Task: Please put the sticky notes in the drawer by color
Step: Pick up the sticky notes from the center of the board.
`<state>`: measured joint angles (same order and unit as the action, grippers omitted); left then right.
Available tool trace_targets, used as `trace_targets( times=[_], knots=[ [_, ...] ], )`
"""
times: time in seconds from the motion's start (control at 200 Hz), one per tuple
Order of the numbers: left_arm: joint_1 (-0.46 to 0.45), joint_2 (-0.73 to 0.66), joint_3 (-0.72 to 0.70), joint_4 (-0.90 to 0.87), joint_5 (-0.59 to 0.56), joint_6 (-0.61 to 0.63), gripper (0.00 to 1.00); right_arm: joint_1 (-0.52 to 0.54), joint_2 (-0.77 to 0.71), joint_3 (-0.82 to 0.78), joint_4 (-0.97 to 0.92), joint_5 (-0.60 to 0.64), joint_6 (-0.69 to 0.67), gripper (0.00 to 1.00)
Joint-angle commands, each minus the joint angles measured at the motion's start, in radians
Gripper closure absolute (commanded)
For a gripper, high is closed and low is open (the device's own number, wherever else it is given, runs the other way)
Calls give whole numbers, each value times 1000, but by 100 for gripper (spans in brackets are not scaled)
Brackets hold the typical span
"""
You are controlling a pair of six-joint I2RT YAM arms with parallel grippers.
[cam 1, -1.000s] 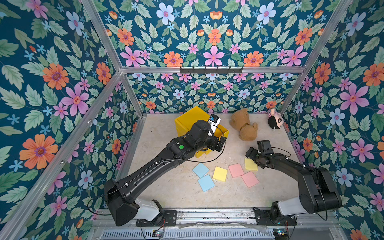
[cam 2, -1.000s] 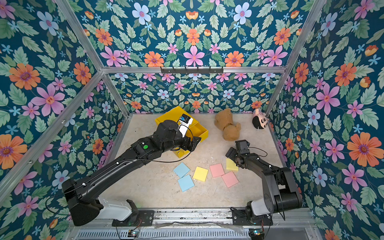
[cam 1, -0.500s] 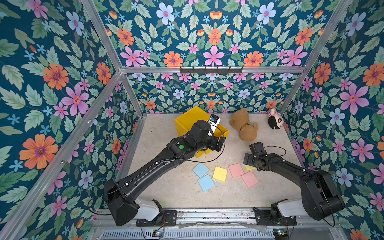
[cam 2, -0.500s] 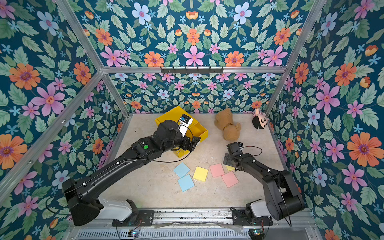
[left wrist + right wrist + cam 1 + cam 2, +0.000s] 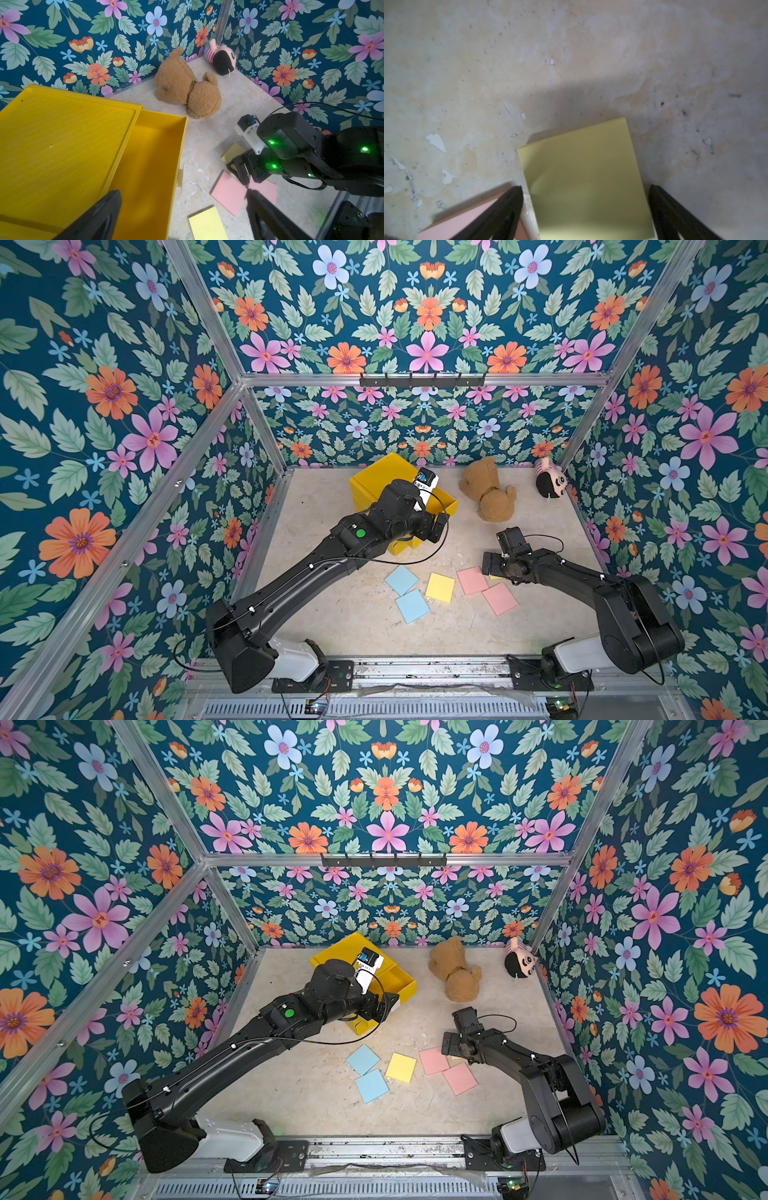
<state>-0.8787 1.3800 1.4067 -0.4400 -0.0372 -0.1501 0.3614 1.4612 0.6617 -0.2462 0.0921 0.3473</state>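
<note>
Right gripper [image 5: 491, 566] spread wide, right of centre in a top view, low over a mostly hidden yellow note [image 5: 497, 577]. Nearby, lower centre: pink notes [image 5: 471, 580], second yellow [image 5: 440, 587], blue notes [image 5: 401, 579]. Left gripper [image 5: 438, 526] over the drawer [image 5: 374, 485], mid-frame.
Left wrist: left gripper wide, nothing held, above the pulled-out top tray [image 5: 151, 155].
Right wrist: fingers [image 5: 508, 207] straddle the yellow note.

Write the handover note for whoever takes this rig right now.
Left gripper: open, empty, at the pulled-out top drawer of the bright yellow plastic drawer cabinet.
Right gripper: open, low over one pale yellow square paper sticky note, jaws either side, not gripping.
All six notes lie on the table: two light blue notes, the other pale yellow note, two pink notes.
Done: top drawer open; no note seen inside.
Left: sort all six by color.
</note>
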Motion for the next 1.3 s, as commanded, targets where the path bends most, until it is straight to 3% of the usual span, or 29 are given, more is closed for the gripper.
trace_targets(
  times=[0.0,0.17,0.31,0.95,1.11,1.295],
  knots=[
    [2,-3,-2,4,7,9,1,0,28,4,-11,-43,-4,1],
    [4,-4,-3,1,8,13,1,10,41,12,-36,-22,-1,2],
    [7,-2,-3,1,9,15,1,55,53,47,-110,97,11,8],
    [23,9,24,0,36,-21,1,65,5,56,-124,85,21,18],
    [76,80,143,-29,96,-94,1,66,-73,72,-142,58,30,18],
    [119,245,364,-53,203,-270,0,65,-197,101,-170,2,34,17]
  ],
)
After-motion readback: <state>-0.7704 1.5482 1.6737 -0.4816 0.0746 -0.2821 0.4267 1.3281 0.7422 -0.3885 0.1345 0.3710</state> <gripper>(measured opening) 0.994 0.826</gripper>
